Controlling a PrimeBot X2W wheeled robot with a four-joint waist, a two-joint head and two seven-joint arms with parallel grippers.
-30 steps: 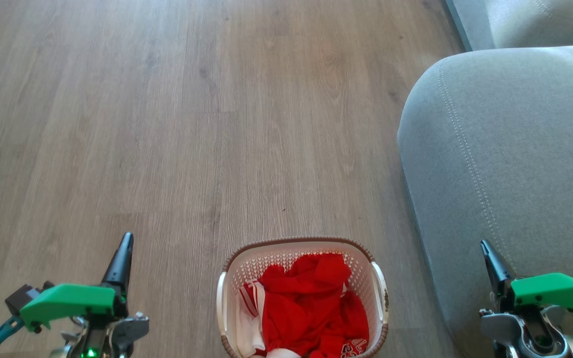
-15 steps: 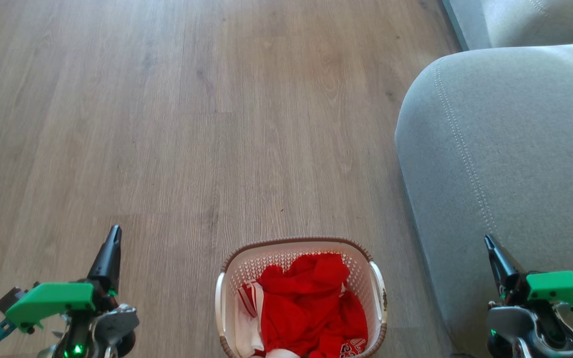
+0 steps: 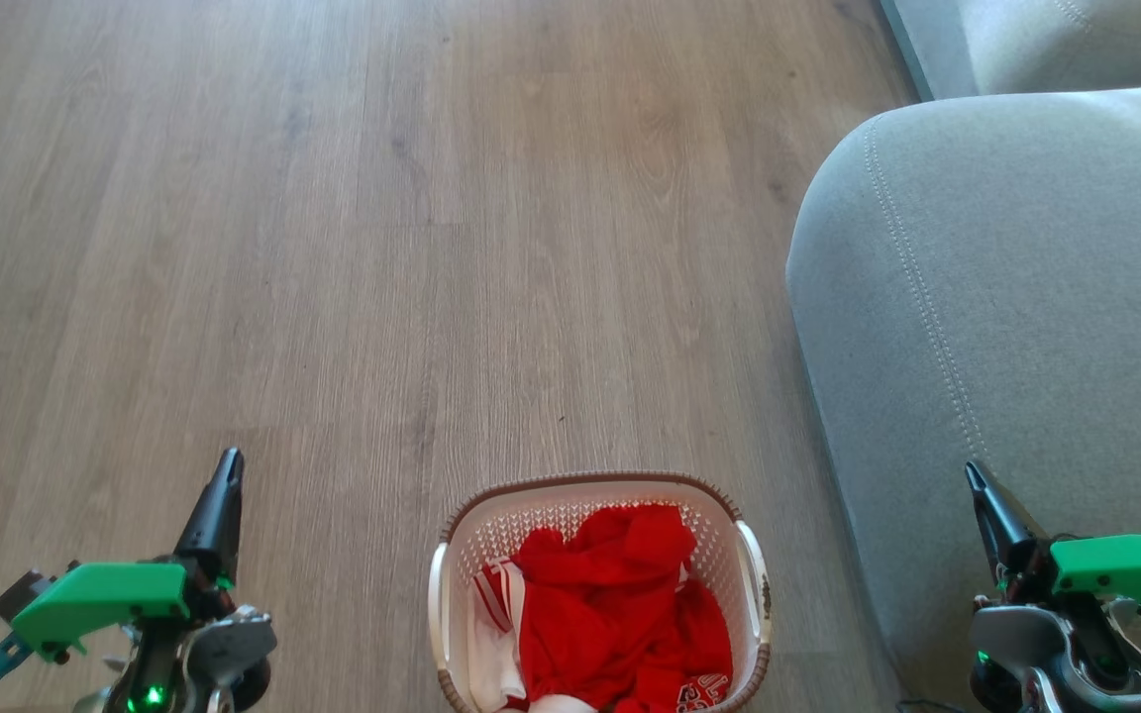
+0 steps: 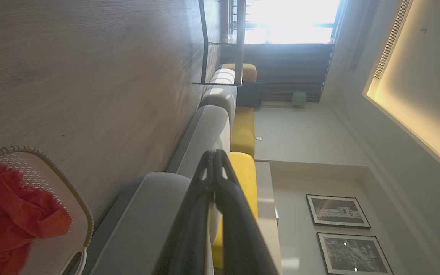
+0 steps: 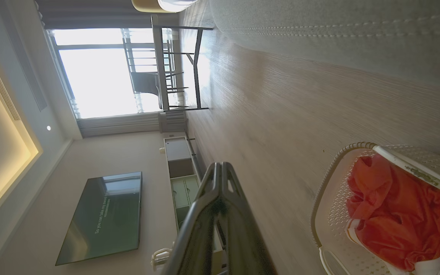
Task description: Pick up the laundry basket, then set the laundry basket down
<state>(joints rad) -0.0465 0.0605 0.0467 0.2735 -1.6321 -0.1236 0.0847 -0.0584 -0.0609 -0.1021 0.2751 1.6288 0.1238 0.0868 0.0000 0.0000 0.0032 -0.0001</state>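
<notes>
The laundry basket (image 3: 749, 569) stands on the wooden floor at the bottom middle of the head view, white with a brown woven rim and white side handles, holding red and white clothes. My left gripper (image 3: 229, 465) is shut, well to the basket's left, fingers pointing up the view. My right gripper (image 3: 975, 475) is shut, to the basket's right, in front of the sofa arm. Neither touches the basket. The left wrist view has the laundry basket (image 4: 80, 208) at its lower left and the left gripper (image 4: 214, 154) shut. The right wrist view has the laundry basket (image 5: 329, 217) at its lower right and the right gripper (image 5: 220, 166) shut.
A grey sofa arm (image 3: 996, 287) fills the right side of the head view, close to the basket's right handle. Wooden floor (image 3: 382, 248) stretches ahead and to the left. A dark metal-framed table (image 5: 178, 65) stands far off by the window.
Both grippers have barely moved. The basket stays in place on the floor.
</notes>
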